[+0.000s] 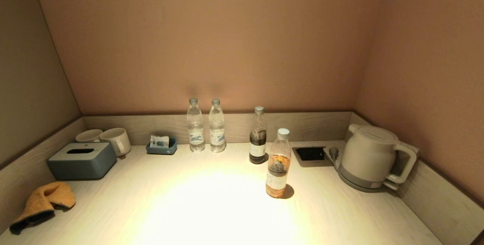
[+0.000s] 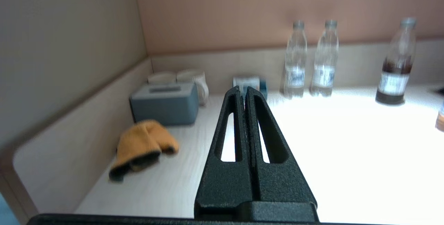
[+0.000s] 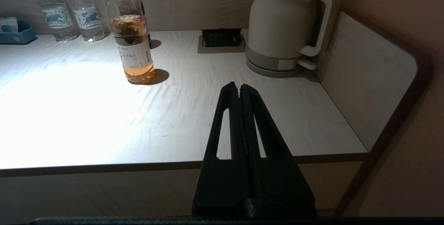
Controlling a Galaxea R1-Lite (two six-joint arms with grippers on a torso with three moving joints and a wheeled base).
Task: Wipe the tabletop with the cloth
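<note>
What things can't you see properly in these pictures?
- Head view: neither arm shows; both sit below the frame edge.
- The packets in the blue tray are too small to read.
- Left wrist view: the closed left tool covers most of that tray.
- The cloth's underside is hidden by its own folds.

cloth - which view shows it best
The left wrist view: the cloth lies whole and unblocked beside the tissue box, near the left wall, with the shut left hand to one side of it. The head view has it small at the left edge. The right wrist view misses it.
</note>
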